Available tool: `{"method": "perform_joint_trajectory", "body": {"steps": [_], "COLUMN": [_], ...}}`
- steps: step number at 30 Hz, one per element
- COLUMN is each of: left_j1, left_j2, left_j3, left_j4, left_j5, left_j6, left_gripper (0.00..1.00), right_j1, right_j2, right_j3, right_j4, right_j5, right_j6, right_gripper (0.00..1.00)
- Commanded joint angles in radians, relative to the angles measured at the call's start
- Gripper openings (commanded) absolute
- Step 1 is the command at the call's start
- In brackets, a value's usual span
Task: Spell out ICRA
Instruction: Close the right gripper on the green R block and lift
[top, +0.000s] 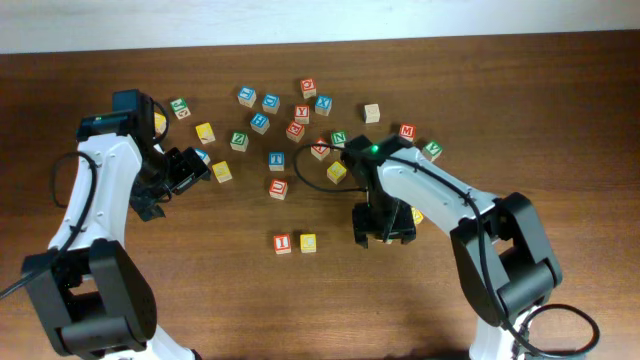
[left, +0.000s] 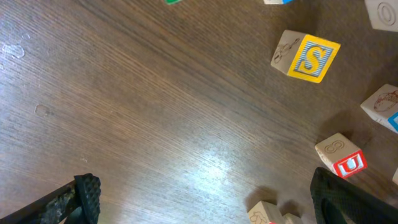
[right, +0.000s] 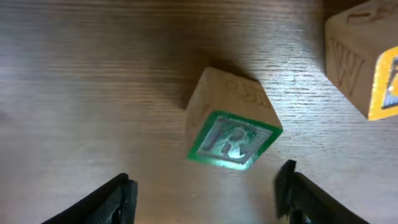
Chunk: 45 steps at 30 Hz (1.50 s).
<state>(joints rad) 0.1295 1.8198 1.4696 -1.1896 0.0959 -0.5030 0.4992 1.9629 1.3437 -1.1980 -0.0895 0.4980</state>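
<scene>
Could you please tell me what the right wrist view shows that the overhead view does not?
Only the right wrist view shows a green-bordered block, apparently an R, lying on the wood between the open fingers of the right gripper; from overhead the gripper hides it. Only the overhead view shows the red block and yellow block side by side, the scattered blocks further back, and the left gripper. Both show the right gripper and the wooden table.
</scene>
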Motion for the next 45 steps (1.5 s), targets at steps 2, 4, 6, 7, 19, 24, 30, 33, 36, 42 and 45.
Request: {"method": "perform_joint_trajectory", "body": {"steps": [2,4,6,7,19,24,30,33,36,42,45], "left_j1": [0.005,0.005,0.005,0.005,0.005,0.005,0.004,0.005,0.005,0.005,0.005], "left_j2": [0.007,0.007,0.007,0.007,0.007,0.007,0.007,0.007,0.007,0.007,0.007], "left_j3": [-0.007,-0.007,-0.007,-0.007,-0.007,-0.007,-0.007,-0.007,-0.007,-0.007,-0.007], "left_j4": [-0.001,-0.001,-0.001,-0.001,-0.001,-0.001,-0.001,-0.001,-0.001,-0.001,-0.001], "left_j5": [-0.007,-0.007,-0.007,-0.007,-0.007,-0.007,-0.007,-0.007,-0.007,-0.007,-0.007], "left_j6": [-0.016,-0.016,-0.016,-0.016,-0.016,-0.016,-0.016,-0.016,-0.016,-0.016,-0.016], "left_gripper": [0.99,0.99,0.99,0.99,0.99,0.99,0.99,0.99,0.99,0.99,0.99], "right_j1": [0.005,0.005,0.005,0.005,0.005,0.005,0.005,0.005,0.005,0.079,0.103], "right_j2": [-0.023,-0.023,-0.023,-0.023,-0.023,-0.023,-0.023,-0.023,-0.023,-0.023,-0.023], "right_j3": [-0.015,-0.015,-0.02,-0.024,-0.084,-0.084,-0.082,-0.082,-0.082,-0.082,-0.082], "right_j4": [0.066,0.085,0.088,0.09,0.227,0.243,0.251,0.253,0.257,0.322,0.326], "right_j5": [-0.007,0.001,0.044,0.047,0.037,0.037,-0.071,-0.118,-0.155,-0.155,-0.083], "right_j6": [0.092,0.092,0.115,0.115,0.037,0.003,-0.027,-0.039,-0.039,-0.032,0.012], "right_gripper": [0.6,0.59,0.56,0.56,0.48,0.34,0.29,0.27,0.27,0.23,0.23]}}
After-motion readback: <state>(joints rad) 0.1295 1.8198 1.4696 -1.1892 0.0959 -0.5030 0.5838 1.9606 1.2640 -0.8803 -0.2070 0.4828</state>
